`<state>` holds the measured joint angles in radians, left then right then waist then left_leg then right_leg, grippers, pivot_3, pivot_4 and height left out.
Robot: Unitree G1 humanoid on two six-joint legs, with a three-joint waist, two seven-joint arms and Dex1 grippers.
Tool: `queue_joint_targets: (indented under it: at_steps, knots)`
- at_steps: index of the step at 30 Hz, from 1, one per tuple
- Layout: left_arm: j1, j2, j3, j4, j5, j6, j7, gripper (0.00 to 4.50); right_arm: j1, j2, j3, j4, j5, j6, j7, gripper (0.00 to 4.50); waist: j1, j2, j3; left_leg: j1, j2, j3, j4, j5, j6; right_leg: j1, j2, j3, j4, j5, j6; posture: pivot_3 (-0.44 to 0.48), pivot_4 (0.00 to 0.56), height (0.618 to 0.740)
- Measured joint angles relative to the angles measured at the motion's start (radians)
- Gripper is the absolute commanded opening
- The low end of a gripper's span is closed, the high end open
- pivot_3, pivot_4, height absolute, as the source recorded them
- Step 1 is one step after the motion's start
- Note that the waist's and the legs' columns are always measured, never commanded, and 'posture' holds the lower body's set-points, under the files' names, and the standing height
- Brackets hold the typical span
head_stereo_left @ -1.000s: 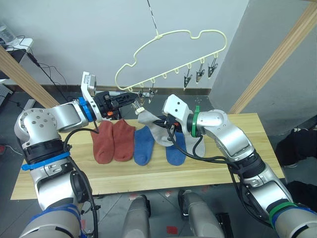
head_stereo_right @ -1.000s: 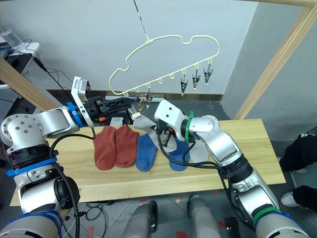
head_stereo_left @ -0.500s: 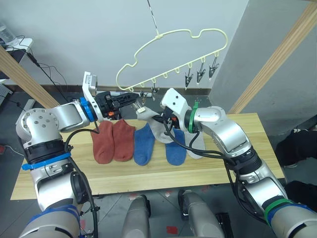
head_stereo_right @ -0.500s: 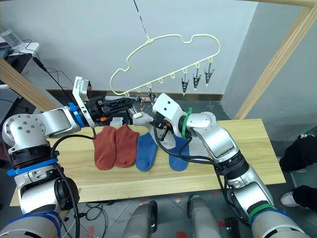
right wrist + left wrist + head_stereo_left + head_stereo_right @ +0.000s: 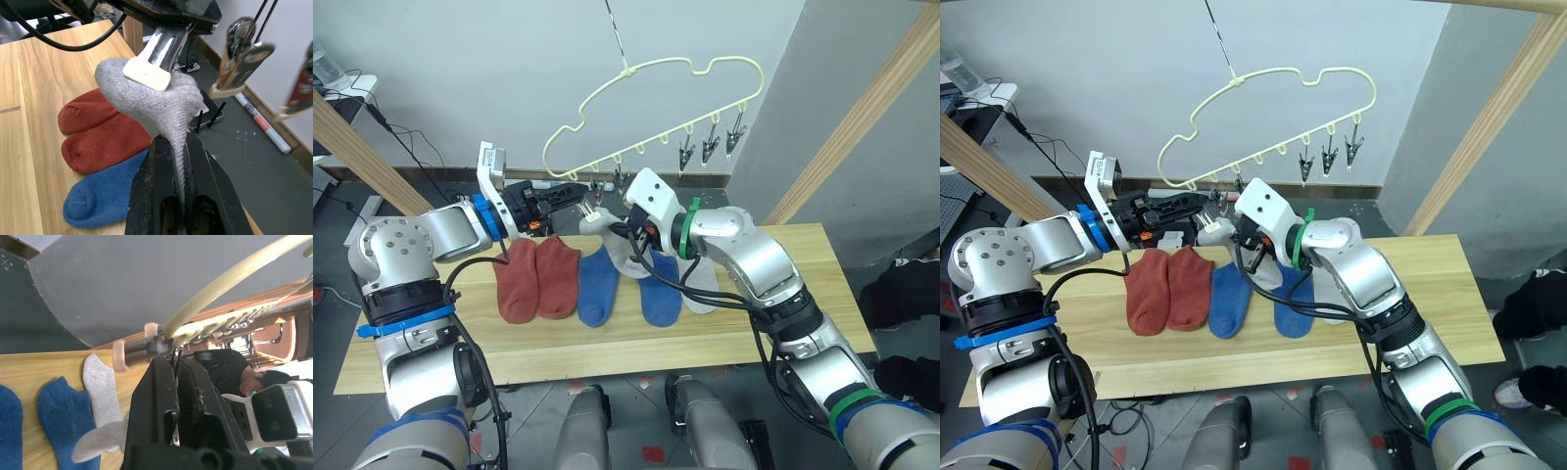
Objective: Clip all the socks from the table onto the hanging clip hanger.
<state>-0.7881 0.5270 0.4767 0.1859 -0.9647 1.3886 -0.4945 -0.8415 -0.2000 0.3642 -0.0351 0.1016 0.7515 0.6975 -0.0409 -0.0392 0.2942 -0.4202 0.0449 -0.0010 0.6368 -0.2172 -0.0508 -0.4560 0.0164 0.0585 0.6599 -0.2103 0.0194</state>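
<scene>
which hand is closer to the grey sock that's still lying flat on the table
The right hand. It holds the other grey sock up just left of the flat grey sock. The left hand is farther left, squeezing a clip on the hanger.

My head cameras look forward and down over the table (image 5: 734, 333), both catching the clip hanger (image 5: 656, 108) from a little way off. My left wrist camera sits close, sighting along its fingers at the hanger's clip. My right wrist camera, equally close, faces the grey sock (image 5: 156, 103); they share that sock.
</scene>
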Motion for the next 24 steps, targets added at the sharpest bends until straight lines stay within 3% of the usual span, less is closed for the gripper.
queue_joint_targets:
  at_steps: [14,17,24]
  knots:
    - [0.018,0.018,-0.002,-0.02,-0.039,0.018,-0.045,4.43,-0.004,0.004,0.0,0.011,0.0,-0.004,-0.005,0.0,0.003,0.0,0.0,-0.001,0.0,-0.001,0.0,0.0,0.0,0.0,0.0,-0.001,0.0,0.0,0.0,0.009,0.284,0.74]
    - [0.033,0.042,-0.028,-0.041,-0.029,-0.007,-0.056,4.5,-0.004,0.01,0.0,0.012,0.002,-0.005,-0.004,0.78,0.002,0.0,0.0,-0.001,0.0,-0.001,0.0,0.0,0.0,0.0,0.0,-0.001,-0.001,0.0,0.0,0.009,0.284,0.74]
    - [0.176,0.123,-0.152,-0.183,0.094,-0.171,-0.104,4.5,0.015,0.007,-0.02,-0.003,0.034,0.0,-0.001,3.27,0.003,0.0,0.0,-0.001,0.0,0.0,0.0,0.0,0.0,-0.001,0.0,0.0,-0.001,0.0,0.0,0.011,0.29,0.74]
